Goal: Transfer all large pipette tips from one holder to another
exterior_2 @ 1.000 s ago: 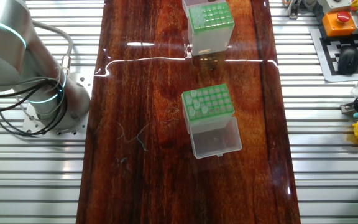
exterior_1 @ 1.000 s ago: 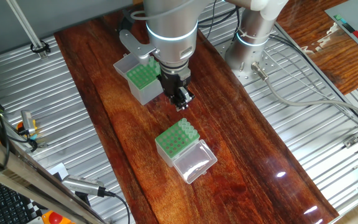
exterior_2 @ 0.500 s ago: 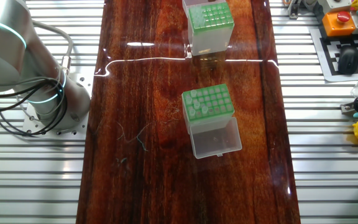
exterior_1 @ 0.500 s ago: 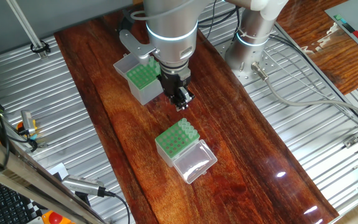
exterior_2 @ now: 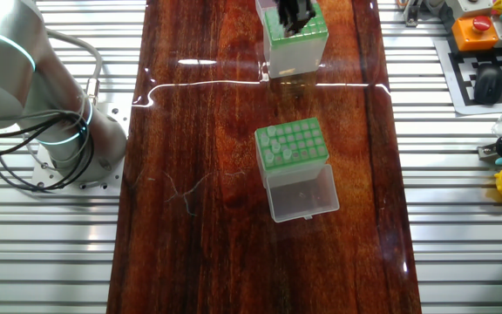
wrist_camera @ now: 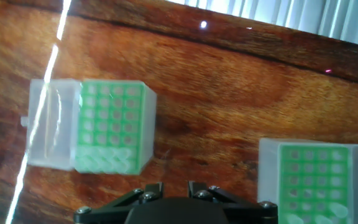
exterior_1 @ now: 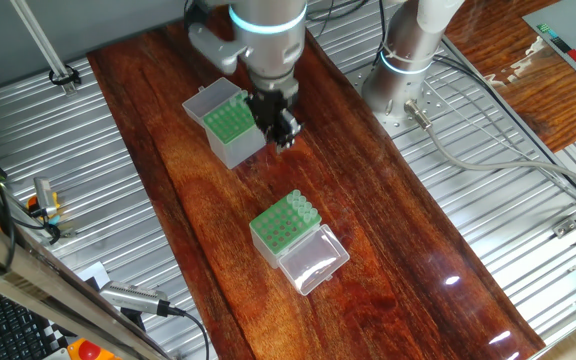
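The taller grey-sided holder [exterior_1: 230,128] with a green hole plate stands at the far end of the wooden table; it also shows in the other fixed view [exterior_2: 295,39] and at the hand view's lower right [wrist_camera: 316,180], with a few pale tips [wrist_camera: 328,214] at its lower edge. The shorter green-topped box [exterior_1: 284,226] with a clear lid [exterior_1: 314,262] stands mid-table. A row of large pipette tips [exterior_2: 273,146] fills one edge of it [wrist_camera: 104,162]. My gripper [exterior_1: 285,136] hangs just beside the taller holder, over its edge in the other fixed view [exterior_2: 296,16]. Its jaws [wrist_camera: 173,188] stand a little apart with nothing between them.
The arm's base [exterior_1: 408,60] stands on the ribbed metal bench right of the wooden table [exterior_1: 388,230]. Cables [exterior_1: 488,150] run from it. A controller, a keyboard and small toys [exterior_2: 495,52] lie off the table's side.
My gripper has moved from the space between the two boxes back toward the taller holder and has come into the other fixed view. The boxes have not moved.
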Controlling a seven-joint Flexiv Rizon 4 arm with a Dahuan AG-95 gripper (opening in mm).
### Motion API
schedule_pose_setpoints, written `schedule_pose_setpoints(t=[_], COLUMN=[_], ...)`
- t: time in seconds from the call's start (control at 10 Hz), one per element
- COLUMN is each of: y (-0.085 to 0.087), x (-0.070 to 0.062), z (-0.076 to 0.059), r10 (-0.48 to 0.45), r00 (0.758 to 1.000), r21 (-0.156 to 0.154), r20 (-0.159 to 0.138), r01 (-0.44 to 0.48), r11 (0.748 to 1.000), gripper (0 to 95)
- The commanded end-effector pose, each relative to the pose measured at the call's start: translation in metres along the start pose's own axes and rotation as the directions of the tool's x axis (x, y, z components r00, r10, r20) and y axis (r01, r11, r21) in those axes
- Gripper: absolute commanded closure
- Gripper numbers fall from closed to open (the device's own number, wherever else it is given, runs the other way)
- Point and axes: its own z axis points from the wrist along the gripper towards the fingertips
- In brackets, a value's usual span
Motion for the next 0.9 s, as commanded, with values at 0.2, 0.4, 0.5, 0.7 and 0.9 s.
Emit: schedule_pose_setpoints(t=[0.2, 0.4, 0.5, 0.7, 0.9], y=[0.0, 0.0, 0.0, 0.0, -0.017], x=[-0.002, -0.002, -0.002, -0.002, -0.001], z=[0.0, 0.0, 0.0, 0.0, 0.002], r10=[0.011, 0.054, 0.074, 0.115, 0.079], r00=[1.0, 0.999, 0.997, 0.993, 0.997], r21=[-0.013, -0.01, -0.009, -0.004, -0.007], r20=[-0.003, -0.005, -0.009, -0.014, -0.013], r01=[-0.011, -0.054, -0.074, -0.115, -0.079], r11=[1.0, 0.998, 0.997, 0.993, 0.997], gripper=[76.0, 76.0, 76.0, 76.0, 76.0])
